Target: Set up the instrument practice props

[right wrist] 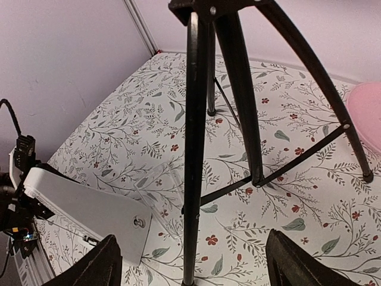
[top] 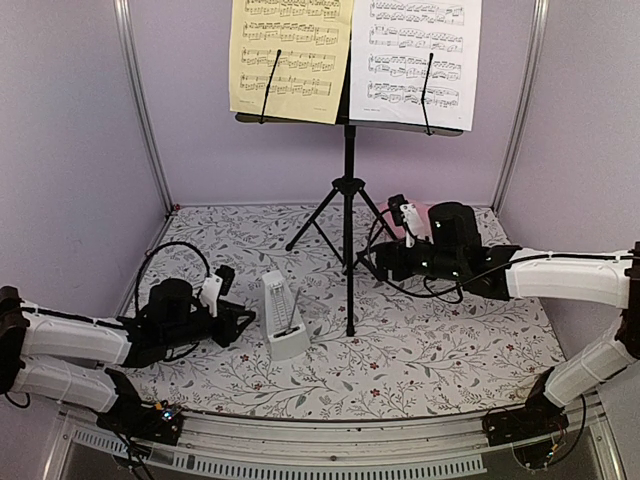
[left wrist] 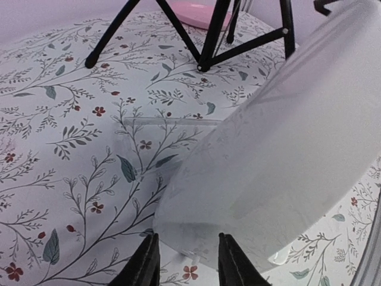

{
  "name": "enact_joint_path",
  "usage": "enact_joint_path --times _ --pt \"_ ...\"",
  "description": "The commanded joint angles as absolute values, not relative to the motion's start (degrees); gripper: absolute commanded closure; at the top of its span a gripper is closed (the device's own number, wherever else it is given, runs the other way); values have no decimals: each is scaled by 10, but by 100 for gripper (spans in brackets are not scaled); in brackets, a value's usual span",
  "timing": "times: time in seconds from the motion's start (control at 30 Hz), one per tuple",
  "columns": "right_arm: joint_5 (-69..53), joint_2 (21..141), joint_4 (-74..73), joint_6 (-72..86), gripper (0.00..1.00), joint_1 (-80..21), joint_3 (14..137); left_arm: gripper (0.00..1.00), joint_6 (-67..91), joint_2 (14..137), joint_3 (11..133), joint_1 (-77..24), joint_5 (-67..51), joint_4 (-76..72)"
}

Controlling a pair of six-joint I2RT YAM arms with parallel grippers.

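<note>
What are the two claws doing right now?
Left claw: partly open, beside the metronome.
Right claw: open, beside the music stand's leg, not gripping.

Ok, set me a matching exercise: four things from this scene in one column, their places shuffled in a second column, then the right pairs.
Things
1. yellowish sheet-music page
2. white sheet-music page
3. small pale-grey pyramid metronome
4. pink round plate

Places
A. right half of the black perforated-metal music stand desk
B. upright on the floral cloth, left of the stand's pole in the top view
C. left half of the stand's desk
D. flat on the cloth, beside the tripod's feet

Pairs: 1-C, 2-A, 3-B, 4-D
</note>
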State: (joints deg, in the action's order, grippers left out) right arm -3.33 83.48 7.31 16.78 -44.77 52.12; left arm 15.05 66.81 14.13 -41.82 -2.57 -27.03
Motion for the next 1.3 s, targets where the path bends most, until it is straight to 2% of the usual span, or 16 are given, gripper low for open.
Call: enact_joint_path --times 0.0,0.37,0.6,0.73,0.77,0.83,0.87,1.07,1.27 --pt "-39 783 73 157 15 -433 495 65 161 635 145 -378 -13 -241" --pt "-83 732 77 159 14 -400 446 60 179 556 156 -310 -60 -185" --pt "-122 703 92 157 9 -376 421 49 194 521 203 -247 -100 -120" --pt "-136 681 100 159 5 -361 403 34 196 525 244 -237 -110 -84" --pt "-137 674 102 159 3 -357 399 28 196 527 259 -236 -108 -66" --pt "-138 660 104 161 0 -349 389 3 197 533 293 -236 -100 -28" --pt "-141 652 104 164 1 -343 384 1 197 537 313 -235 -98 -9" --pt "-154 593 104 190 1 -305 341 1 234 561 407 -235 -62 91" --pt "-156 538 106 226 1 -260 282 1 270 555 400 -221 -18 103"
